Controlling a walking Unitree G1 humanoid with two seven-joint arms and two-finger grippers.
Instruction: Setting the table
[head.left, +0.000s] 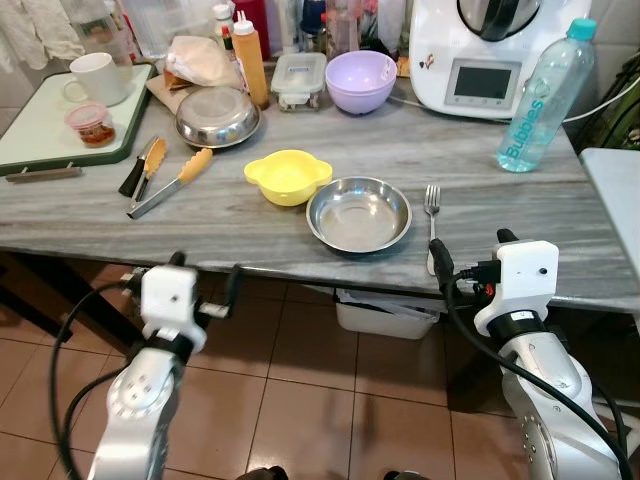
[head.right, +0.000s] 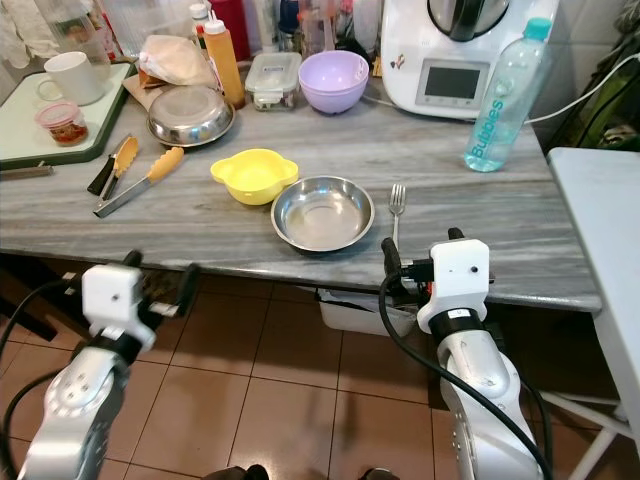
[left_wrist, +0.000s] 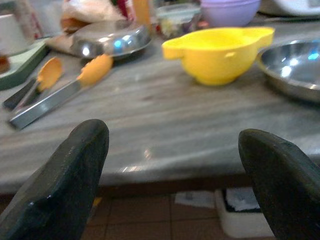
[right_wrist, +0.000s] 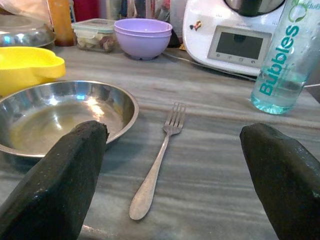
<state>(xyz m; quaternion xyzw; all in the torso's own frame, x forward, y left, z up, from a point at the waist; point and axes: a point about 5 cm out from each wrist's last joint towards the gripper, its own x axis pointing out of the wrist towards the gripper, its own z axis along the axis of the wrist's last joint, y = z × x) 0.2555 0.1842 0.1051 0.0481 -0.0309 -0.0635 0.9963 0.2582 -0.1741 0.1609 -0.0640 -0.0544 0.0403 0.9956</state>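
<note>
Steel bowl (head.left: 358, 214) sits near bench (head.left: 500, 220) front edge; fork (head.left: 432, 220) just right of it, yellow bowl (head.left: 287, 176) touching its left rim. Right gripper (right_wrist: 172, 165) spread wide, low before fork. Left gripper (left_wrist: 170, 170) also wide, left of bowl, below bench edge.

The left gripper (left_wrist: 170, 185) is held at the near edge of the table (left_wrist: 165, 130), its two black fingers (left_wrist: 60, 185) spread wide apart with nothing between them. On the grey marbled tabletop beyond, a yellow bowl (left_wrist: 220, 52) stands just left of a steel bowl (left_wrist: 295, 65). Further left lie tongs (left_wrist: 60, 92) with orange tips. Behind them sits a second steel dish (left_wrist: 112, 40), and a purple bowl (left_wrist: 230, 10) stands at the far side. Brown floor tiles (left_wrist: 155, 220) show below the table edge.
</note>
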